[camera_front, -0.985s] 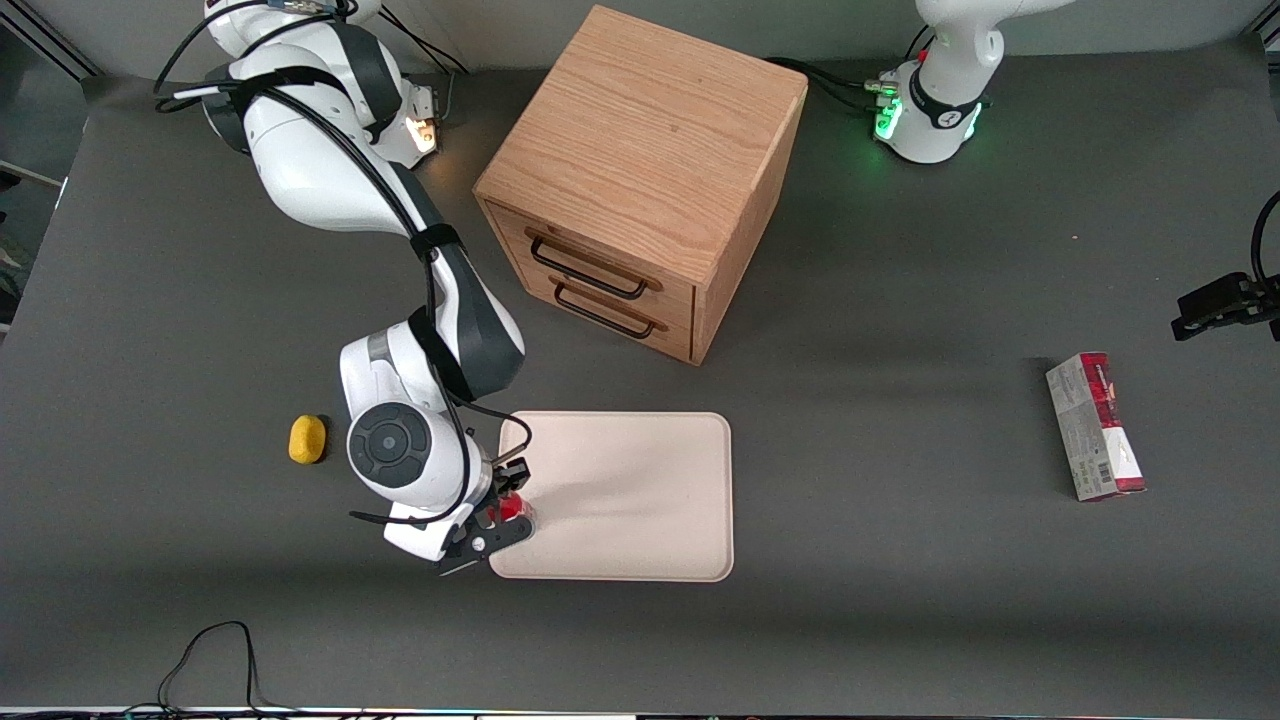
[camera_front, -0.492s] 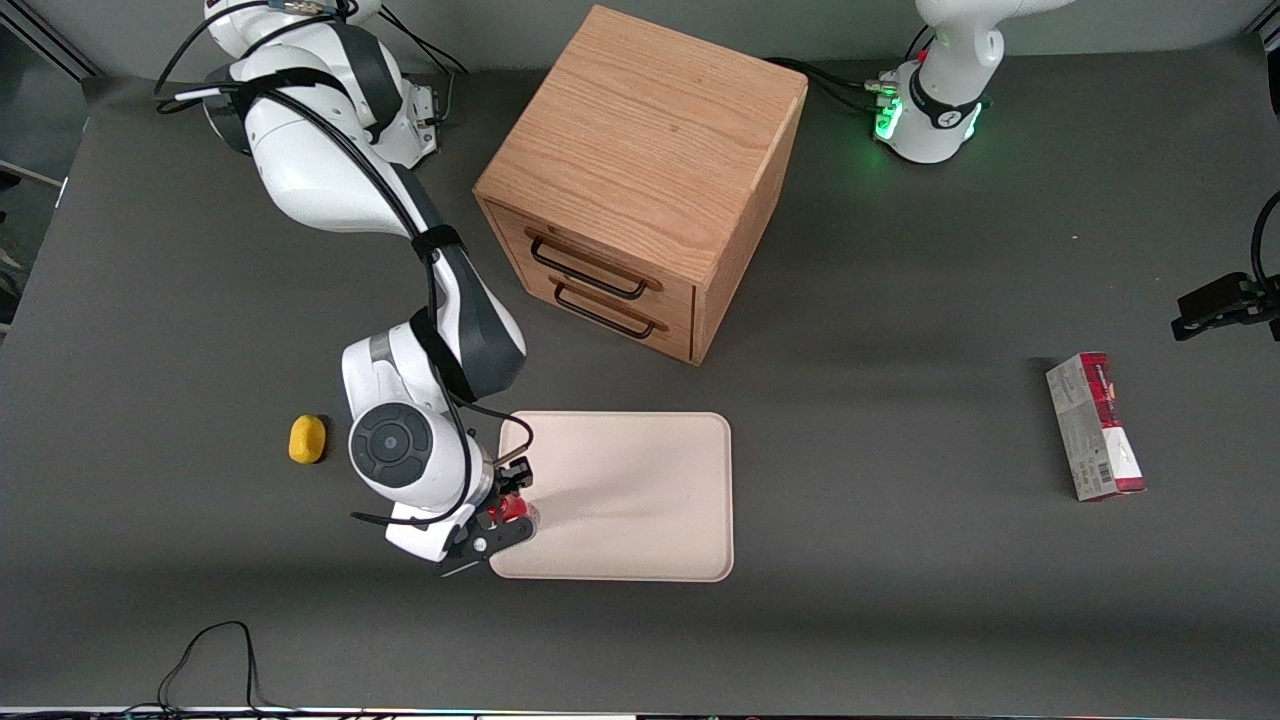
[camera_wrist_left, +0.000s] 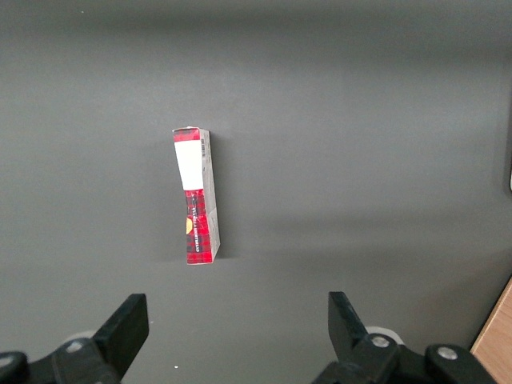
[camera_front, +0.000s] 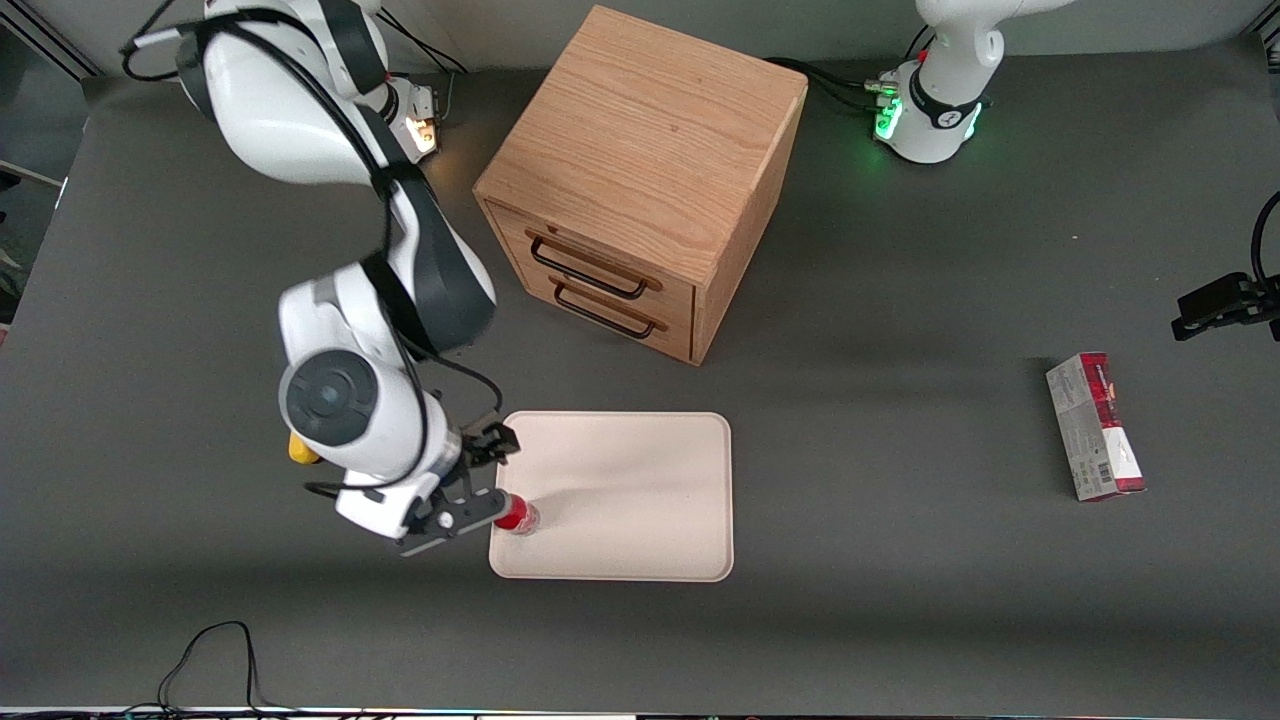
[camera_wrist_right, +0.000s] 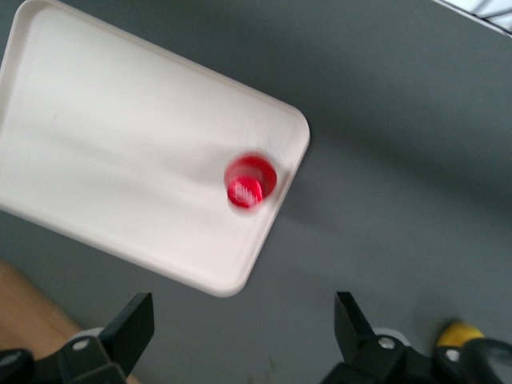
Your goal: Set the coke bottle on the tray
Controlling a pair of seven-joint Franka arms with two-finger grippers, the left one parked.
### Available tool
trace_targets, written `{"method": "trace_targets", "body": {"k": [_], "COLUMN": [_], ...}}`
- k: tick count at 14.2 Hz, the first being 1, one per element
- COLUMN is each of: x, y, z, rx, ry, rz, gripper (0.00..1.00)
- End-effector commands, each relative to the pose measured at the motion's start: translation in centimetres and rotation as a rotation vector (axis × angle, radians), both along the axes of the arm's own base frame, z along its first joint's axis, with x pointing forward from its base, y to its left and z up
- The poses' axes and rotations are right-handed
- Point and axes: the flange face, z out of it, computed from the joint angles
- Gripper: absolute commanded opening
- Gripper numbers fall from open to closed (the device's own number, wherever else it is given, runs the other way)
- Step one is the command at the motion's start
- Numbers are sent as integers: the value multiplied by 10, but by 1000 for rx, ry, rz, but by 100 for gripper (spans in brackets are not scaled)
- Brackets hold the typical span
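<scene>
A wooden two-drawer cabinet [camera_front: 645, 175] sat top centre of the front view, both drawers shut. A red-and-grey carton [camera_front: 1095, 426] lay flat at the right edge. A yellow lump [camera_front: 297, 451] peeked out mid-left.

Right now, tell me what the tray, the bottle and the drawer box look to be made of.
Tray: matte cream, likely moulded plastic or pulp; rounded corners, no gloss.
Bottle: red, probably plastic; standing on the tray near one corner.
Drawer box: wood, by its visible grain; dark handles, possibly metal.
The gripper hangs open beside the bottle, above the tray's edge.
</scene>
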Motion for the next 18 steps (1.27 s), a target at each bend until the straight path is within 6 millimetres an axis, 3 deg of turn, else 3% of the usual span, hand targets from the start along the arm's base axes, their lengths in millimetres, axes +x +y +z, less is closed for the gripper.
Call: {"method": "trace_targets", "body": {"k": [1,4,6,10,12,15,18], "x": [-27,-49,-68,-104,-112,-122,-136], "y": [-24,-69,-104,-193,-240,-283,-312], "z": [58,112,138,152,158,171,172], "rx": [-38,-77,-64,15,35,42,43], "ry": [44,87,112,55,28,9,12], "rz": [-29,-83,-123,-228,-293,-306,-351], "gripper": [100,100,100,100,100,100,100]}}
